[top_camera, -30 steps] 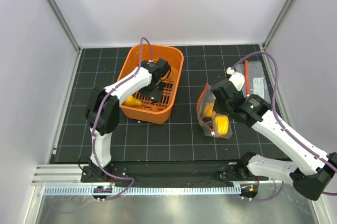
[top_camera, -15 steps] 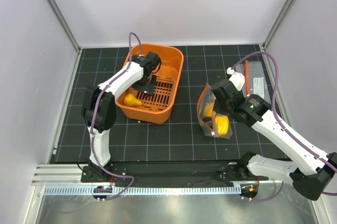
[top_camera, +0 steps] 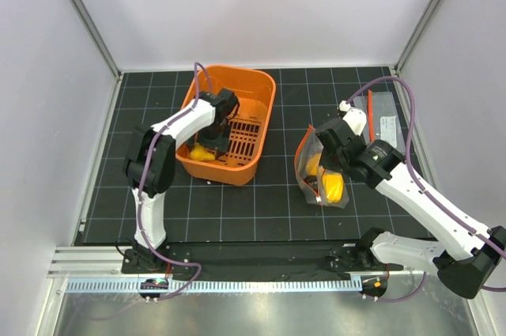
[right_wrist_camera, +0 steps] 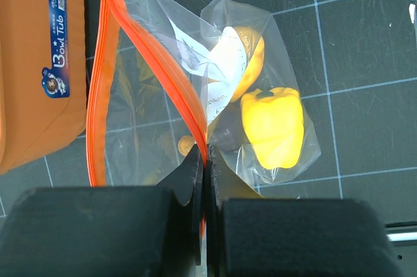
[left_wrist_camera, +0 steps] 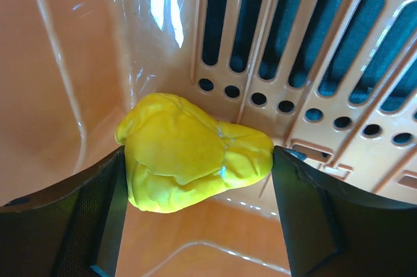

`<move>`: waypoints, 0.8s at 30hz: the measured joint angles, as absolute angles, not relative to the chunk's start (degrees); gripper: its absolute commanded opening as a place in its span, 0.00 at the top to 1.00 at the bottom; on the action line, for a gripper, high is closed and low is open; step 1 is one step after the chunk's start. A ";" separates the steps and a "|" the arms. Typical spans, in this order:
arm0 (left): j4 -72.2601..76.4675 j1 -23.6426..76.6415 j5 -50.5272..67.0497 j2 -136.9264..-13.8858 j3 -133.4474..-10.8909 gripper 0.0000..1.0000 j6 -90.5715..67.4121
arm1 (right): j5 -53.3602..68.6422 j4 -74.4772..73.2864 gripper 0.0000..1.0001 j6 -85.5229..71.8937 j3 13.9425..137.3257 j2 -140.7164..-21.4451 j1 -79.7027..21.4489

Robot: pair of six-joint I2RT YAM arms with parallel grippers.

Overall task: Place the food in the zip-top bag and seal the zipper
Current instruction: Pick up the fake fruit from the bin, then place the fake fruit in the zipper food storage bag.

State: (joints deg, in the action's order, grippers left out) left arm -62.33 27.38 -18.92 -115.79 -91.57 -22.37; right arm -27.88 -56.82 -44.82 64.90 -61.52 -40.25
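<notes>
A yellow lumpy toy food [left_wrist_camera: 189, 160] lies in the near-left corner of the orange basket [top_camera: 265, 107]. My left gripper [left_wrist_camera: 199, 205] is open, with one finger close on each side of that food; it also shows in the top view [top_camera: 209, 143]. My right gripper [right_wrist_camera: 205, 160] is shut on the red-orange zipper [right_wrist_camera: 156, 62] of the zip-top bag [right_wrist_camera: 143, 114] and holds its mouth open. Inside the bag lie a yellow pepper [right_wrist_camera: 273, 127], an orange-yellow piece [right_wrist_camera: 253, 62] and a dark brown piece [right_wrist_camera: 225, 137]. The bag [top_camera: 320, 174] lies on the mat right of the basket.
A narrower clear pouch with a white label [top_camera: 385, 118] lies at the back right. The basket's slotted floor [left_wrist_camera: 293, 42] and wall [left_wrist_camera: 58, 81] stand close around my left gripper. Its labelled side [right_wrist_camera: 39, 62] is just left of the bag. Enclosure walls ring the mat.
My left gripper moved from the middle of the basket to its near-left corner and came down over the yellow food. The right arm and the bag have not moved.
</notes>
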 measured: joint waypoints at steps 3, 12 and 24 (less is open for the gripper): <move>-61.12 27.38 -18.37 -114.15 -91.15 0.49 -22.20 | -27.88 -56.82 0.99 -44.77 64.90 -61.52 -40.07; -58.39 27.38 -14.48 -103.92 -95.88 0.64 -22.31 | -27.86 -56.49 0.99 -44.36 64.88 -61.54 -39.44; -50.72 29.06 4.86 -97.43 -98.39 0.67 -28.60 | -27.86 -55.44 0.99 -43.64 64.79 -61.89 -39.09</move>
